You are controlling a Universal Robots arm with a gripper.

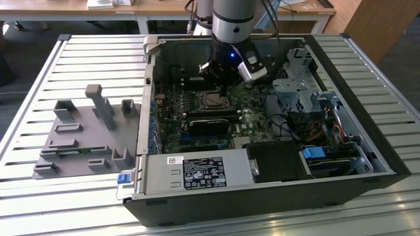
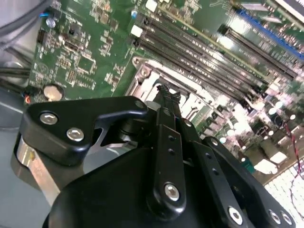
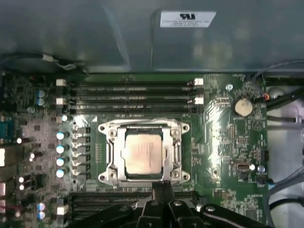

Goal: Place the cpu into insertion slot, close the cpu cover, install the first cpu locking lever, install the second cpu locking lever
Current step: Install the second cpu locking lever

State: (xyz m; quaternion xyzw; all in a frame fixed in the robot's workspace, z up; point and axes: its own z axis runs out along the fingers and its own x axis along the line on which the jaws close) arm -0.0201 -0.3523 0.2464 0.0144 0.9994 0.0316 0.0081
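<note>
A: The cpu (image 3: 143, 158) lies flat in the insertion slot (image 3: 110, 161), square, so no long axis; its edges line up with the frame.

B: And the cpu cover (image 3: 178, 153)?

A: Down around the chip, I judge.

B: The gripper (image 3: 161, 186)?

A: Fingers pressed together, holding nothing, tip at the frame's edge (beside the memory slots (image 3: 137, 97)). A sideways slip could scrape the motherboard (image 3: 228, 137) or miss the lever.

cpu (image 3: 142, 156): matt metal | cpu cover (image 3: 176, 151): shiny metal (silvery)
</note>
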